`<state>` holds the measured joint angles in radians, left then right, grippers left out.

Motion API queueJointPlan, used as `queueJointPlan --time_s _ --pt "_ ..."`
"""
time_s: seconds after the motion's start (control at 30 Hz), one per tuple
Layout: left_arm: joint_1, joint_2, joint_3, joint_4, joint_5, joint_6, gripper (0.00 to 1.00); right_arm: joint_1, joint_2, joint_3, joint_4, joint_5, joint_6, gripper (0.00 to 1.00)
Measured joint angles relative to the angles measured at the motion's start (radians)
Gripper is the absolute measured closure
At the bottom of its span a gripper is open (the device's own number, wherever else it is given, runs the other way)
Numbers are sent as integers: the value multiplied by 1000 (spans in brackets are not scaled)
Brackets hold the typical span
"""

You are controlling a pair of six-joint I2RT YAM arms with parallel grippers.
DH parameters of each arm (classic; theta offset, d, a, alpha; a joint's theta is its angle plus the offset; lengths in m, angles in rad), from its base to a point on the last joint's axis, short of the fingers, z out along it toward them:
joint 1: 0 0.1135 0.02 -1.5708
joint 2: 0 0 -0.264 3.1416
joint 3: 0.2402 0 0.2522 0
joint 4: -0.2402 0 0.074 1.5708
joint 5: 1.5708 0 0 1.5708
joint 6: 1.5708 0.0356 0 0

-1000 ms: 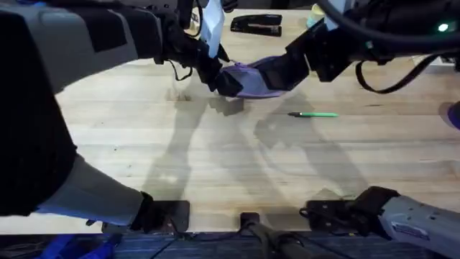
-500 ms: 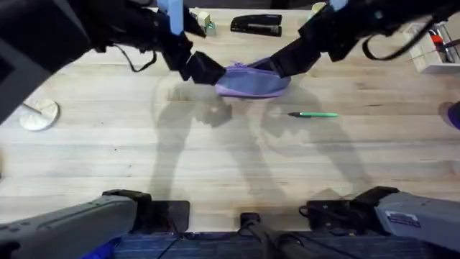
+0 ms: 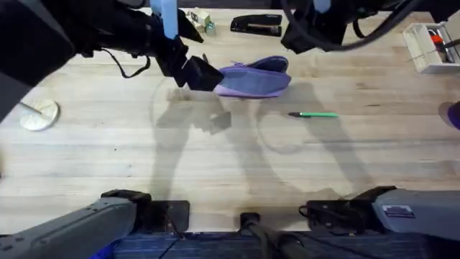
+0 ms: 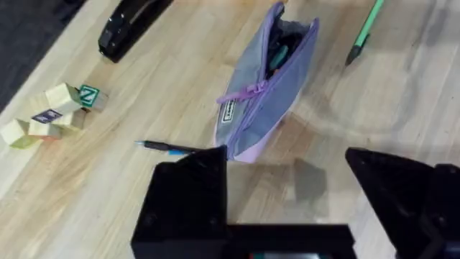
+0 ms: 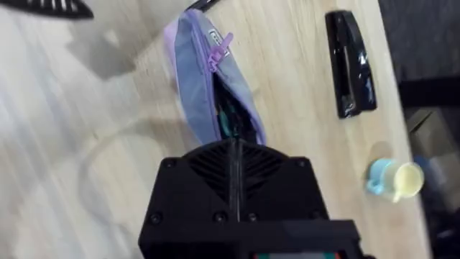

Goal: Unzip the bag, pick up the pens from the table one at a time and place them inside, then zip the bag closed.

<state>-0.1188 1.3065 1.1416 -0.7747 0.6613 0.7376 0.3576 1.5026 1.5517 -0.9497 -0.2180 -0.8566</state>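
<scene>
The lavender bag (image 3: 253,78) lies on the table (image 3: 215,158) with its zipper partly open; something dark and teal shows inside the bag (image 4: 269,93). My left gripper (image 3: 198,72) is open well above the bag's left end, its fingers (image 4: 190,194) spread wide and clear of that end. Raised over the bag's far right side, my right gripper (image 3: 295,34) is shut with nothing seen between the fingers (image 5: 236,147). The green pen (image 3: 314,114) lies on the wood in front of the bag. A dark pen (image 4: 169,148) lies just behind the bag's left end.
A black stapler (image 3: 256,25) and small wooden blocks (image 3: 201,20) lie at the back. A white box (image 3: 430,47) with markers stands far right, a round disc (image 3: 37,114) at the left. A small cup (image 5: 392,178) sits near the stapler.
My right gripper has shut and moved back toward the far side. The bag has settled flat; the left gripper is raised above its left end.
</scene>
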Motion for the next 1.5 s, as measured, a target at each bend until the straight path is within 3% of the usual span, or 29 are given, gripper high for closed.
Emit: queueJointPlan --time_s 0.2,0.37,0.9,1.2,1.5 --pt "0 -9 0 0 0 0 7 0 36 0 -1 0 -177 971" --pt "0 -9 0 1 0 0 7 0 92 1 8 0 -236 971" --pt "0 -9 0 1 -27 0 7 18 284 2 19 -15 -260 971" --pt "0 -9 0 1 -29 0 7 32 374 2 144 -16 -267 971" --pt "0 -9 0 1 -29 0 7 45 429 4 156 -12 -267 965"
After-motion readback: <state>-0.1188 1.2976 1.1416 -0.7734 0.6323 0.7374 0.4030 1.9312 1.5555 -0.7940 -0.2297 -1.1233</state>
